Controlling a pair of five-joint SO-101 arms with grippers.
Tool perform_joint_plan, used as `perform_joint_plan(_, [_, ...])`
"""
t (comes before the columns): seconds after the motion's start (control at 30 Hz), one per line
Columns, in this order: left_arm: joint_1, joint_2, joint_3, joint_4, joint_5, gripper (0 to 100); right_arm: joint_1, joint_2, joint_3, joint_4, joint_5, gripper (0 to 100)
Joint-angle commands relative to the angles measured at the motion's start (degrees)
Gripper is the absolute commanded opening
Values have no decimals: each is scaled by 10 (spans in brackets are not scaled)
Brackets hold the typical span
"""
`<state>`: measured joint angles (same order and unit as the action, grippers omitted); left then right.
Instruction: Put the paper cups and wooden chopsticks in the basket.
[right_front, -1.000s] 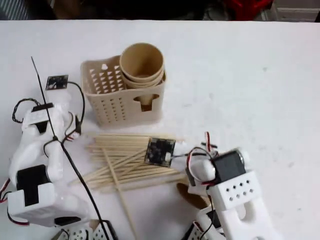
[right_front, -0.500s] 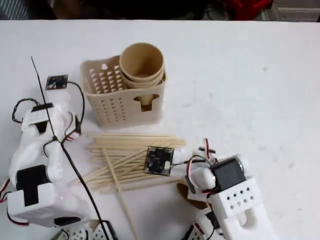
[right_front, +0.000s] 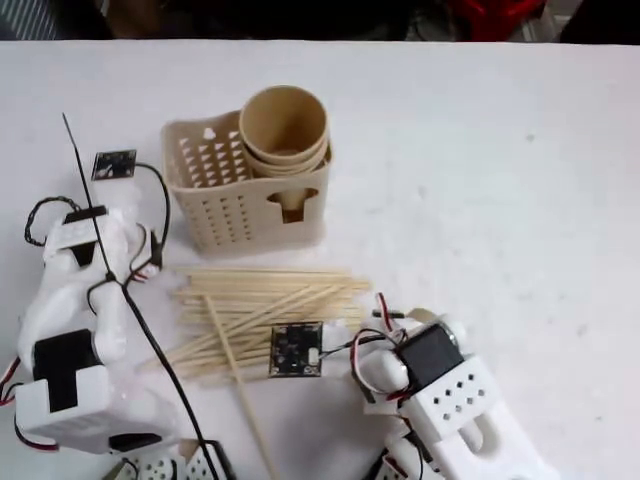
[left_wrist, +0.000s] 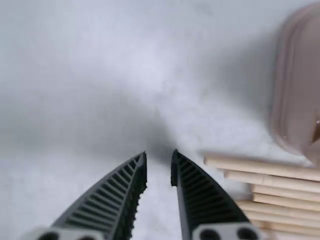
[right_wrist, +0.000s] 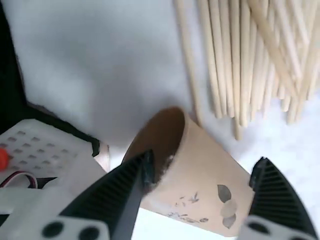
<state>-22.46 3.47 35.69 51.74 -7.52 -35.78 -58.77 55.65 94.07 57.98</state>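
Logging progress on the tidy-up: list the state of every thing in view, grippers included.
basket: upright, partly filled.
stacked paper cups: nested upright in the basket.
wooden chopsticks: loose pile lying on the table, outside the basket.
lone paper cup: on its side on the table.
right gripper: open, astride the lone paper cup.
left gripper: slightly open, empty.

Robotics lab or workshop, my white printed arms (right_front: 75, 330) on a white desk (right_front: 500, 150), bare circuit boards (right_front: 296, 350), loose wires (right_front: 150, 342) trailing
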Motion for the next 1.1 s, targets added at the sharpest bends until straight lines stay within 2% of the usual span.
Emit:
perform_joint_plan(0.0, [5, -2, -4, -11, -4, 98, -3, -6, 8, -22, -4, 308])
perform_joint_plan(0.13, [4, -2, -4, -11, -4, 98, 18, -6, 25, -56, -4, 308])
perform_joint_plan(0.27, [4, -2, -3, -11, -4, 98, 115, -6, 31, -111, -3, 308])
perform_joint_plan(0.4, [4, -2, -3, -11, -4, 98, 217, -5, 33, -158, 46, 308])
perform_joint_plan(0.53, [5, -2, -3, -11, -4, 98, 292, -5, 47, -203, 49, 308])
perform_joint_plan(0.87, [5, -2, -2, -11, -4, 98, 384, -2, 53, -243, 42, 306])
perform_joint_plan(0.93, [5, -2, -2, -11, -4, 98, 389, 15, 53, -256, 24, 260])
perform_joint_plan(1.07, [5, -2, -2, -11, -4, 98, 392, 82, 49, -307, -40, 50])
